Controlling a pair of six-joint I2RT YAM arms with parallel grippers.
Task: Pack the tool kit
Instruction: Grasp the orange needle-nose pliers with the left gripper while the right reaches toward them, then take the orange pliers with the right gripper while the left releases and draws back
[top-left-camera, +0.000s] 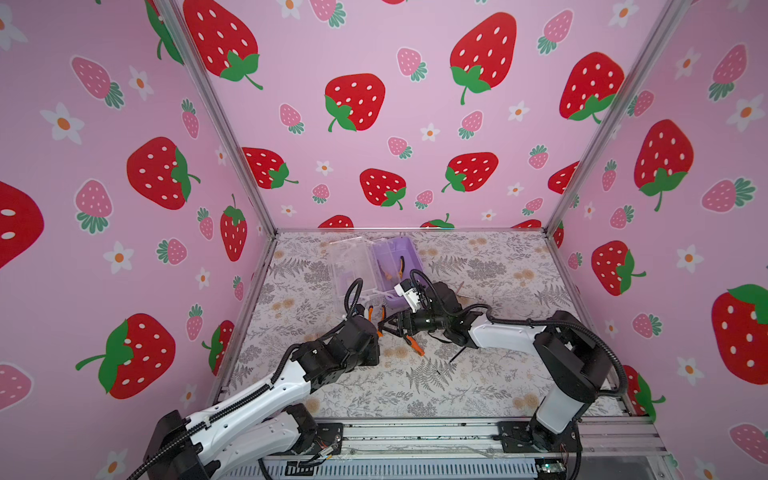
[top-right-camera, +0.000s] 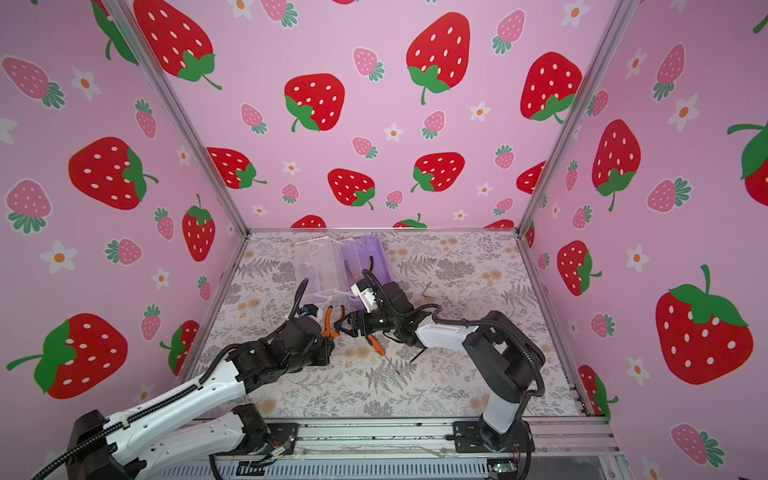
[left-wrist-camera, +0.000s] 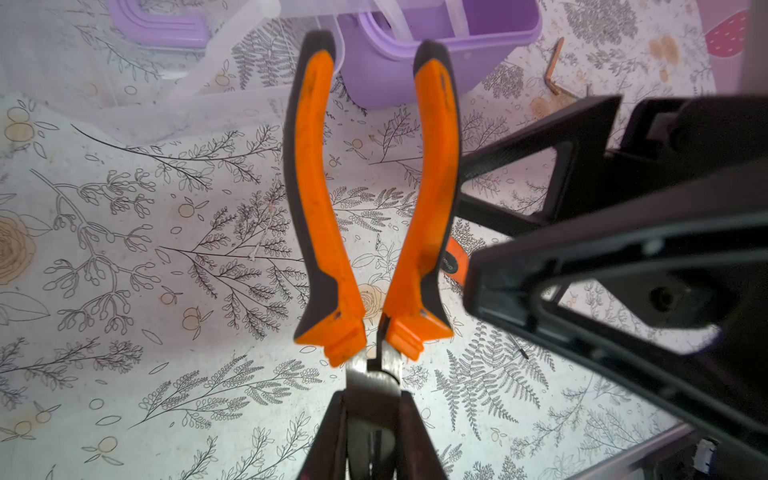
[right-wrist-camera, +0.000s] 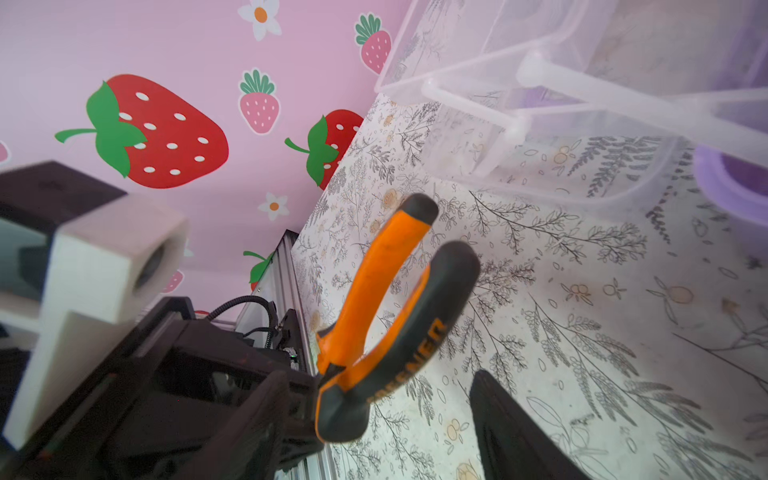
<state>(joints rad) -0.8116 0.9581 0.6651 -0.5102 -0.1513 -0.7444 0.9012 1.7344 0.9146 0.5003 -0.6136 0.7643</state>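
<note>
The tool kit lies open at the back of the table: its lilac base (top-left-camera: 409, 253) (left-wrist-camera: 436, 70) stands beside the clear lid (top-left-camera: 351, 262) with its purple handle (left-wrist-camera: 166, 29). One pair of orange pliers (top-left-camera: 400, 268) lies inside the base. My left gripper (left-wrist-camera: 374, 401) is shut on the metal head of a second pair of orange-handled pliers (left-wrist-camera: 316, 187) (top-right-camera: 331, 318), handles pointing toward the kit. My right gripper (right-wrist-camera: 384, 419) (top-right-camera: 341, 326) is open; its fingers (left-wrist-camera: 536, 266) stand on either side of one handle end (right-wrist-camera: 340, 411), and I cannot tell whether they touch it.
An orange-handled screwdriver (top-left-camera: 415, 345) lies on the floral table under the right wrist. A thin black tool (top-left-camera: 456, 355) lies just to its right. A bent hex key (top-right-camera: 428, 290) rests to the right of the kit. Pink strawberry walls close in three sides.
</note>
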